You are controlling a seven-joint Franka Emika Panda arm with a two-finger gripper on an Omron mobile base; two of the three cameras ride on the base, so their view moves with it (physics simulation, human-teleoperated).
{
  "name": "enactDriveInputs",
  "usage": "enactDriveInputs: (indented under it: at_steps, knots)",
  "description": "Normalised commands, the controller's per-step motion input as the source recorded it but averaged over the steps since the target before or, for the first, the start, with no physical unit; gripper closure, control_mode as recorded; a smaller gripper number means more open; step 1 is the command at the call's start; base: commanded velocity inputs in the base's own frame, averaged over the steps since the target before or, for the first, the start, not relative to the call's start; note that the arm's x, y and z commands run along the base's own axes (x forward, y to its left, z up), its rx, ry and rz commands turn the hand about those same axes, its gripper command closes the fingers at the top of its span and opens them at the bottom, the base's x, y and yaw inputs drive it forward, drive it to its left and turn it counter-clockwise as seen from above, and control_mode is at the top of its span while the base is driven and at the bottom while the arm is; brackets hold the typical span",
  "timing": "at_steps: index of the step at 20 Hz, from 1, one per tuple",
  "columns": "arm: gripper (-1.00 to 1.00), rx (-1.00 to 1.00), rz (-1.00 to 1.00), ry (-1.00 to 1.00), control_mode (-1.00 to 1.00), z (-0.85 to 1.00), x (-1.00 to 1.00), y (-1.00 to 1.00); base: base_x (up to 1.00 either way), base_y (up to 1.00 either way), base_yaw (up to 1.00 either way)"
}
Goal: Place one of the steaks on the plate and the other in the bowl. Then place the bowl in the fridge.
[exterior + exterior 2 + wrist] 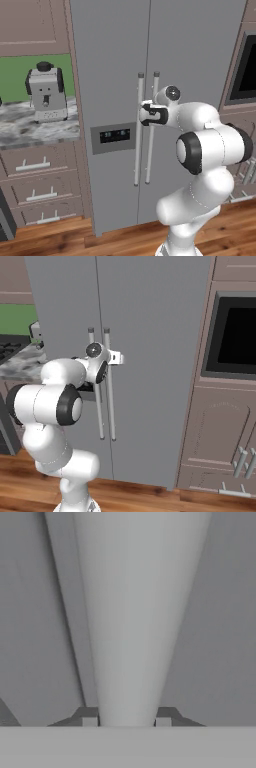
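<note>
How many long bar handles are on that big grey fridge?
2. The left door handle and the right door handle stand side by side where the fridge doors meet. The claw is closed around one; which one I cannot tell.

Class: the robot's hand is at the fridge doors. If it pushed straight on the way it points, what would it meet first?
The hand already straddles a door handle, one finger on each side. Straight on, that bar would meet its palm first, with the fridge door just behind; depth is hard to judge.
</note>
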Motion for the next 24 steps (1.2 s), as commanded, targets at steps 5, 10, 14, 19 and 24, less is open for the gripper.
enactDriveInputs:
  at_steps: [5, 10, 14, 19, 24]
  knots:
    - [1.0, 0.0, 0.0, 0.0, -1.0, 0.02, 0.0, -0.01, 0.0, 0.0, 0.0]
    - [1.0, 0.0, 0.0, 0.0, -1.0, 0.08, -0.3, -0.24, 0.0, 0.0, 0.0]
    - [1.0, 0.0, 0.0, 0.0, -1.0, 0.09, -0.34, -0.47, 0.0, 0.0, 0.0]
    - [1.0, 0.0, 0.0, 0.0, -1.0, 0.08, -0.31, -0.6, 0.0, 0.0, 0.0]
    - [1.0, 0.03, 0.0, 0.0, -1.0, 0.01, -0.38, -0.77, 0.0, 0.0, 0.0]
